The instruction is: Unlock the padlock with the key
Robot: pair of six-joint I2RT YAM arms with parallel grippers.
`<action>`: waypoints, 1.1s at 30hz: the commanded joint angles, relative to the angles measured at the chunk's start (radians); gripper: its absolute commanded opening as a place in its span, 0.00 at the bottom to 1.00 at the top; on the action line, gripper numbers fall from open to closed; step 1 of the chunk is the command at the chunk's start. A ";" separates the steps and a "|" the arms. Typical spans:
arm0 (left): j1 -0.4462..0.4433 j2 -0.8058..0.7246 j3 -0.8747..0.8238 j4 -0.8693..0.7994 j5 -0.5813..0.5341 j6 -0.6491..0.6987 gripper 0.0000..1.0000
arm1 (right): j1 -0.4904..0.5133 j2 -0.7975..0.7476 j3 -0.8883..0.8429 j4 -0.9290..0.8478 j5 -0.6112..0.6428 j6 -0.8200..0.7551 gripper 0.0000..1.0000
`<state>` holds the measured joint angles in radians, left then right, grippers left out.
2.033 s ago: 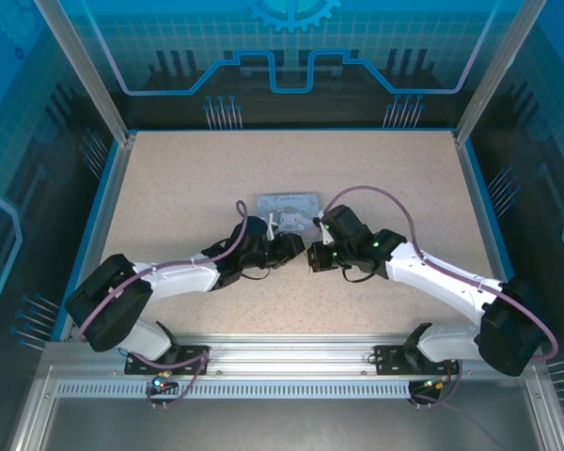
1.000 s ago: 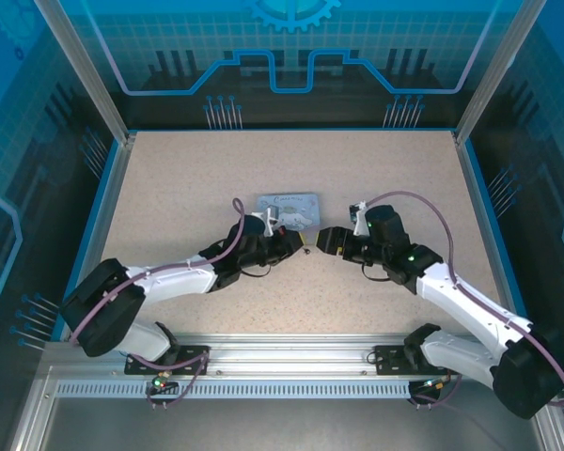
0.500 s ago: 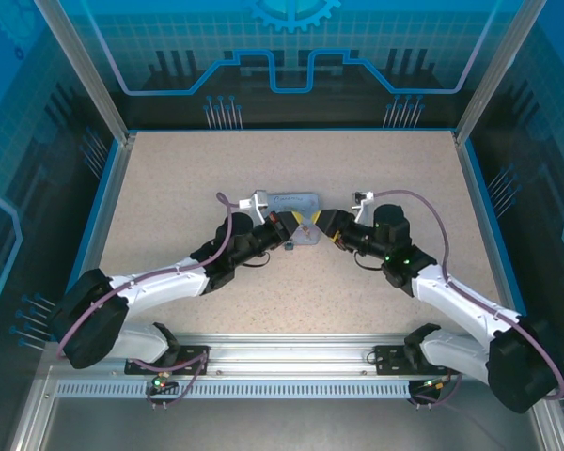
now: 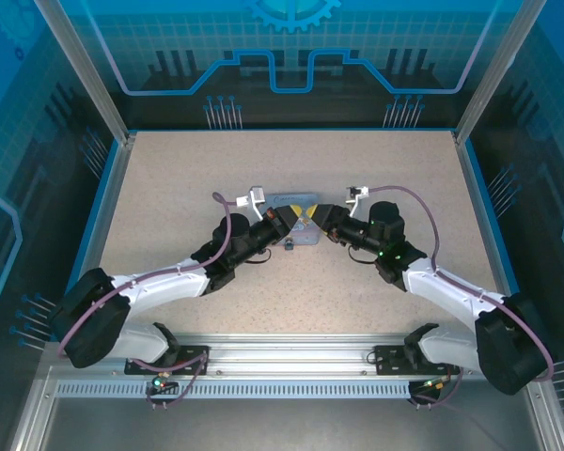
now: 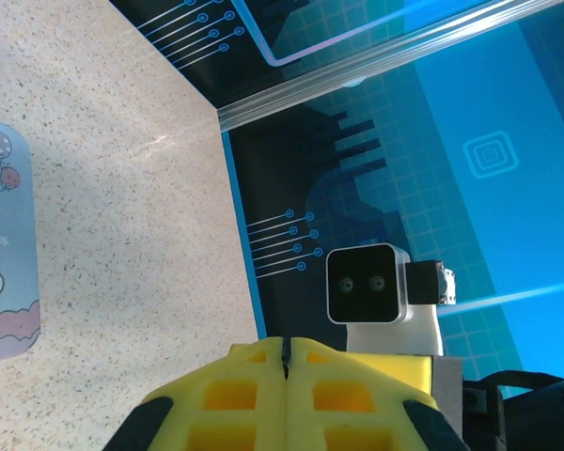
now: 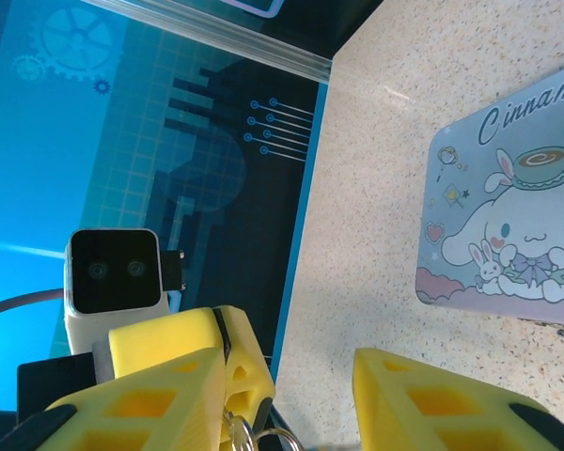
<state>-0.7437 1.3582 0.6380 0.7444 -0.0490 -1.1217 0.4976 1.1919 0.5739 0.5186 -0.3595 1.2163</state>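
Top external view, starting at the near edge of the surface [image 4: 169, 188]: both arms reach in, and the 2 tools meet nose to nose at mid-surface. In its own wrist view the left tool [image 4: 296, 222] is pressed fully together, pads flush, and whatever it pinches is hidden. A small dark bit just beneath it looks like the padlock [image 4: 289, 246], right by the tin's near edge; I cannot tell if it hangs or lies flat. The right tool [image 4: 320, 218] stands apart, its pads [image 6: 160, 395] straddling the left fingertip, with thin metal rings [image 6: 254, 434] dangling in that gap. I cannot pick out the key. My read: both pieces are tiny, hard, slick metal, light and apt to swing. Take the key by its flat head and the lock by its body, never the shackle. Well below, the cartoon tin [image 4: 284, 199] lies flat, clear of both tools.
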 commanded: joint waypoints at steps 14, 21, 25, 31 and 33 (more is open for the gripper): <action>-0.007 0.048 -0.026 0.103 -0.061 -0.086 0.00 | 0.025 0.018 0.008 0.069 -0.048 -0.011 0.29; -0.007 0.062 -0.026 0.096 -0.068 -0.131 0.00 | 0.025 0.015 -0.002 0.069 -0.051 -0.012 0.23; -0.007 0.071 -0.027 0.096 -0.072 -0.146 0.00 | 0.025 0.017 -0.004 0.066 -0.061 -0.014 0.23; -0.008 0.078 -0.024 0.102 -0.075 -0.156 0.00 | 0.027 0.016 -0.014 0.058 -0.068 -0.020 0.24; -0.007 0.079 -0.021 0.103 -0.075 -0.157 0.00 | 0.027 0.019 -0.015 0.054 -0.074 -0.023 0.24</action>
<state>-0.7437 1.4261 0.6250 0.8143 -0.1013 -1.2594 0.5114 1.2049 0.5686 0.5533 -0.4049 1.2118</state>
